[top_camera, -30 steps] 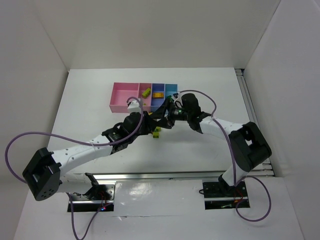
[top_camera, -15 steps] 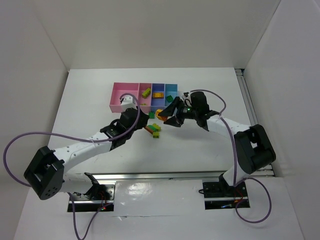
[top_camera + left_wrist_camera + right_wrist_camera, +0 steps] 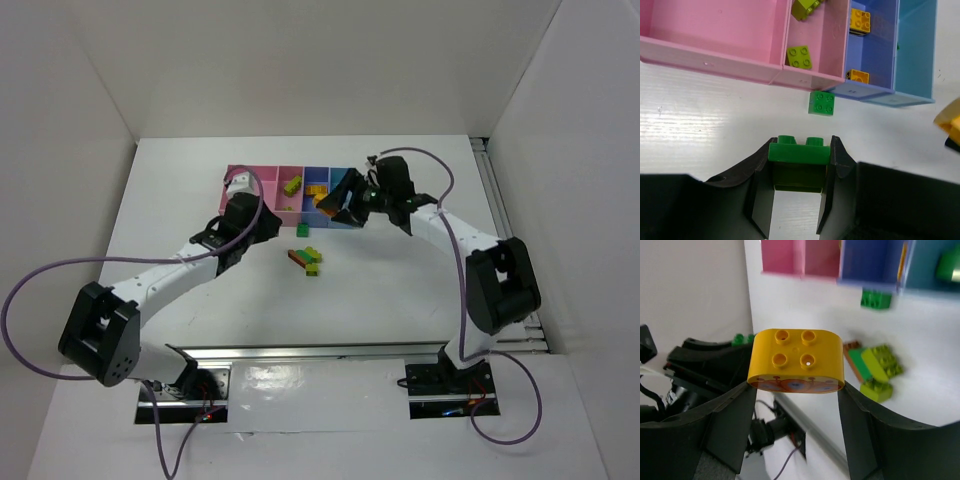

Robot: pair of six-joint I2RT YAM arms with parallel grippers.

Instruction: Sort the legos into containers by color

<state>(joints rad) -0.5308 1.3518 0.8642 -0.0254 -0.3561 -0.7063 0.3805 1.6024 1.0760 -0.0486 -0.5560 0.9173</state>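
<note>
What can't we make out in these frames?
Light blue bin: right gripper covers it from top; far end cut off in left wrist view; blurred in right wrist view.
Wide pink bin: left arm overlaps it from top; cut off in left wrist view.
Pile: brick count; overlapping, tiny from top.
Green brick, yellow brick: gripped faces, behind fingers.
</note>
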